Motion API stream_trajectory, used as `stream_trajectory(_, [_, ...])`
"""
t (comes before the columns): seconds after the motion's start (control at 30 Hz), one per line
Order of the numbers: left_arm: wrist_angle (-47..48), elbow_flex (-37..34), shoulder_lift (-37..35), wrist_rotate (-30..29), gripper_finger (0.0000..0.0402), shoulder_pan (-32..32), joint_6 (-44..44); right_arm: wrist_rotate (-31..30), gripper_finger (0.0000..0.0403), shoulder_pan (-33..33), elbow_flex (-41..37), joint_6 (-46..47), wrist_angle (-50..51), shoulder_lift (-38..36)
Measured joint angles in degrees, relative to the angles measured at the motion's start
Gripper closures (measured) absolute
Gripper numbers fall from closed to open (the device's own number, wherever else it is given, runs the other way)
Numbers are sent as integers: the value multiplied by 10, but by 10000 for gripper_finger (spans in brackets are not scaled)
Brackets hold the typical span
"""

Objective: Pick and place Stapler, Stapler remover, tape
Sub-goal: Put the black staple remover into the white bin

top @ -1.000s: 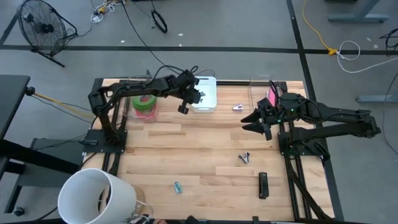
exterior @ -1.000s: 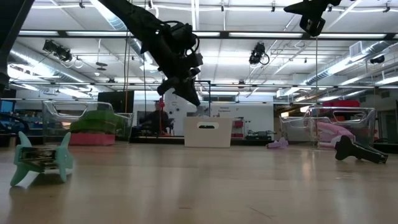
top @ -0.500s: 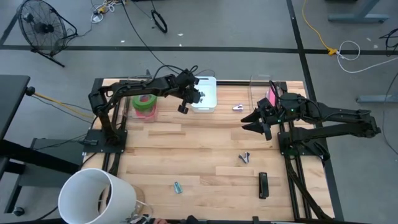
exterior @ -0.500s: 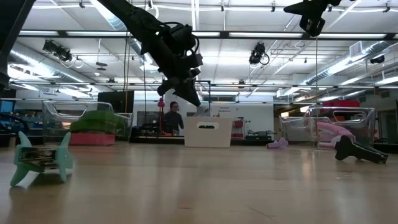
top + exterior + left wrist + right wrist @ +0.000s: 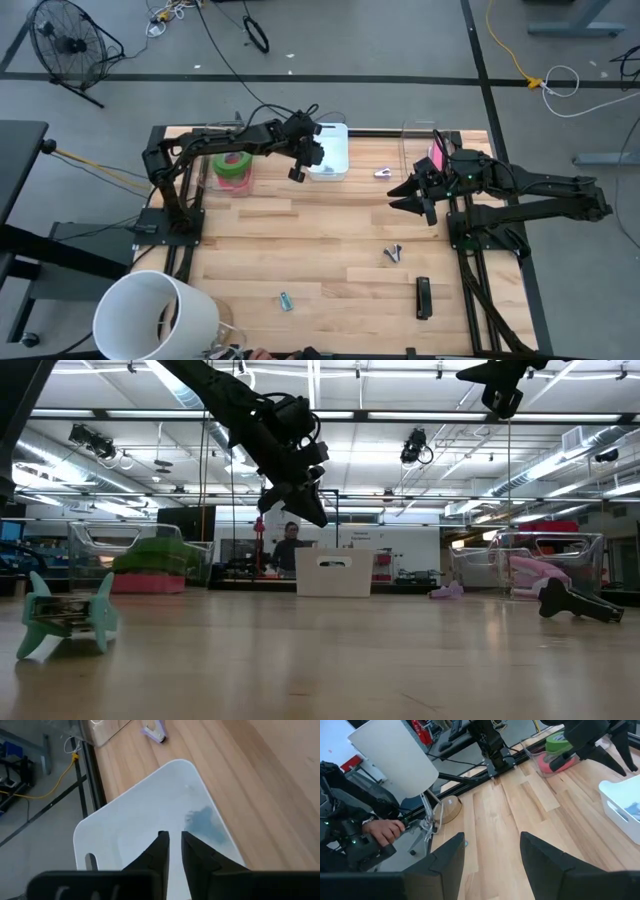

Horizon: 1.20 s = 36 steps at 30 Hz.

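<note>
Two claws hang over the worktop (image 5: 250, 250), both empty. The left claw (image 5: 298, 172), fingers a narrow slit apart, hovers at the white bin's (image 5: 330, 152) 9 o'clock edge. The right claw (image 5: 408, 195) stands wide, pointing toward 9 o'clock. The black stapler (image 5: 423, 297) lies at its 6 o'clock, long axis running 12 to 6, so I judge the right arm nearer. The stacked tape (image 5: 234, 167) sits in a clear bin at the left claw's 9 o'clock.

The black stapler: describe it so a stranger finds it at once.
Start at the wooden table and go to its near edge on the right arm's side. There lies the stapler, alone: a long black bar, unlike the small teal piece further left.
</note>
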State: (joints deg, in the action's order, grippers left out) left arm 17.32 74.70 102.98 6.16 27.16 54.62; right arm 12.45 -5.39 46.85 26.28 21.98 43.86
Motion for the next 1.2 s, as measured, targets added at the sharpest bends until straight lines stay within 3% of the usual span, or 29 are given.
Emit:
stream_trajectory(0.57, [1,0,-40,-2,307,-25,-38,0,213,0,0,-5,0,0])
stream_trajectory(0.73, [-1,0,-68,-8,289,-48,-118,0,213,0,0,-8,8,0])
stream_trajectory(1.03, [5,0,-86,-10,189,-89,-317,5,213,0,0,-13,35,0])
stream_trajectory(1.2, [2,0,-87,-4,147,-122,-340,5,213,0,0,-17,39,0])
